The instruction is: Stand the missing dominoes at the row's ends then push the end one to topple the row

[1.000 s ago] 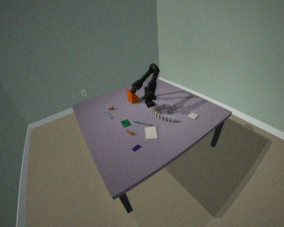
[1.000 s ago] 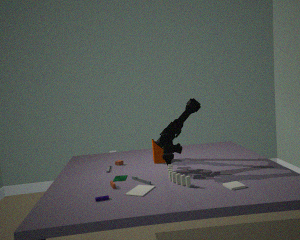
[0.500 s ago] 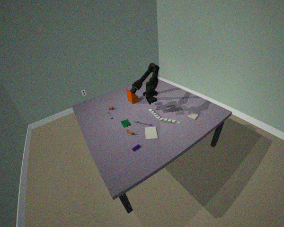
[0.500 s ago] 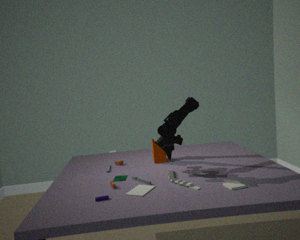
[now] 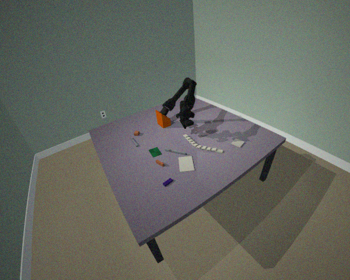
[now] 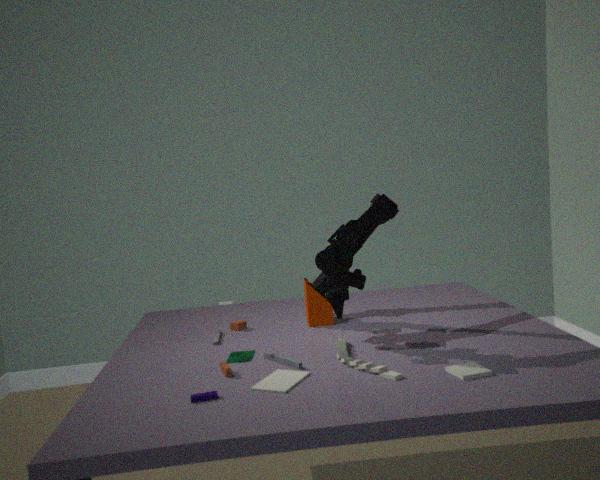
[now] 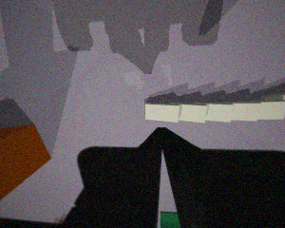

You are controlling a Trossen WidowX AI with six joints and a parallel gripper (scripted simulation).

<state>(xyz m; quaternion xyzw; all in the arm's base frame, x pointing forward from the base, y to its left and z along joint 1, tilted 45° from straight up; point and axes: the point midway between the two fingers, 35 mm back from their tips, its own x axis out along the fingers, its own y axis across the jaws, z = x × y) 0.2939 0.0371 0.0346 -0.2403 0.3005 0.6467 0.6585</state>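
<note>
Dominoes [image 5: 203, 147] [image 6: 363, 365] [image 7: 219, 112]: plain cream. Counter [image 5: 123, 181] [image 6: 150, 413] [image 7: 114, 95]: speckled mauve, darker edge. Wedge-shaped block [image 5: 163, 119] [image 6: 318, 308] [image 7: 19, 159]: orange. Thin square [image 5: 154, 151] [image 6: 241, 356] [image 7: 169, 219]: green. Small ridged brick [image 5: 167, 182] [image 6: 204, 396]: purple. Gripper [image 5: 186, 123] [image 6: 340, 316] [image 7: 161, 131]: solid black.

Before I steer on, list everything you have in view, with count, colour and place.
dominoes: about ten, exact count unclear, off-white, toppled in a curved row mid-table
white slabs: two, one beside the grey bar, one past the row's far right end
grey bar: one, between green square and row
small grey piece: one, left
green square: one, left of the bar
orange-brown pieces: two, left side
purple piece: one, nearest front
orange wedge: one, beside arm
table: one, purple-grey
outlet: one, white, left wall
arm: one, black, back
gripper: one, black, shut
</note>
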